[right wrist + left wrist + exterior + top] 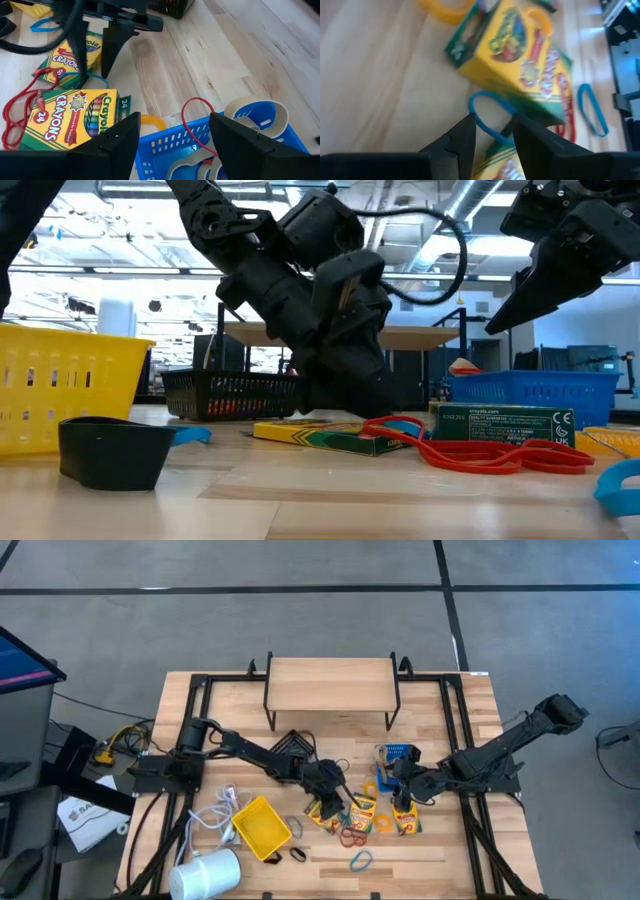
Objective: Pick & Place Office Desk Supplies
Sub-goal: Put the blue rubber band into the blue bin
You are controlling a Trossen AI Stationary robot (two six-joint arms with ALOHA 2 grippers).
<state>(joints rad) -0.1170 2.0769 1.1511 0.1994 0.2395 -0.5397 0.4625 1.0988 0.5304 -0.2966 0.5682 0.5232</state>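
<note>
On the table, crayon box (70, 117) reading "CRAYONS 24", "Crayola"

Pale wood table (430, 840); perforated plastic yellow bin (262, 826).

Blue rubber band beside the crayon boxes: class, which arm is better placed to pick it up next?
Probably the left. Its end effector is open, fingers straddling the blue rubber band beside a crayon box. The right end effector is open over the blue bin, farther away.
</note>
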